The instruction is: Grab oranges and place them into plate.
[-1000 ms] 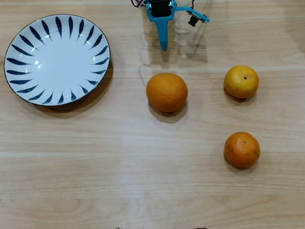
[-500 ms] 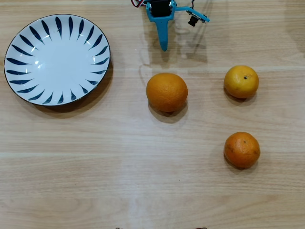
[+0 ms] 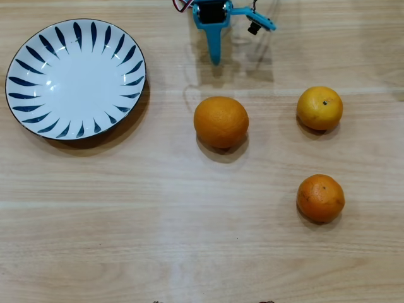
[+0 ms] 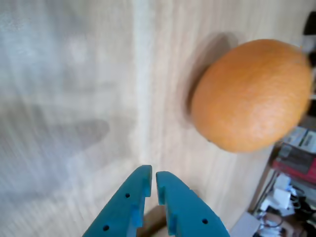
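Light wooden table (image 3: 189,240); blurred clutter (image 4: 291,197) beyond.

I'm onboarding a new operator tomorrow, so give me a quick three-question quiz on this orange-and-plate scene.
1. True or false: the plate already holds an orange.
2. In the overhead view, which orange lies nearest the gripper: the large orange, the yellow-orange one or the small deep orange one?
3. Fill in: in the wrist view, the gripper's blue fingers are nearly ____, with nothing between them.

Key
1. False; the plate is empty and all three oranges sit on the table.
2. The large orange.
3. Closed.
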### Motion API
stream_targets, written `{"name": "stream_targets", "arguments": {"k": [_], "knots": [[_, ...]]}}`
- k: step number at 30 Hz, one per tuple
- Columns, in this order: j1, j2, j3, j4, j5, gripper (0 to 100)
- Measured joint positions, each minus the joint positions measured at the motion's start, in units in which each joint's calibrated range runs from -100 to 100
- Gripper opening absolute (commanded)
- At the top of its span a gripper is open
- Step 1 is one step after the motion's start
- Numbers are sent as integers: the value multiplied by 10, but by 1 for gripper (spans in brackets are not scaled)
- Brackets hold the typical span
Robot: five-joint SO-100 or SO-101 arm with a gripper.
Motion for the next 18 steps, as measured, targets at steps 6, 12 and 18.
{"name": "stream_targets", "arguments": {"k": [6, 12, 18], "knots": [[-11, 236, -231, 16, 0, 2], [-18, 391, -417, 66, -27, 2], [-50, 517, -561, 80, -41, 2]]}}
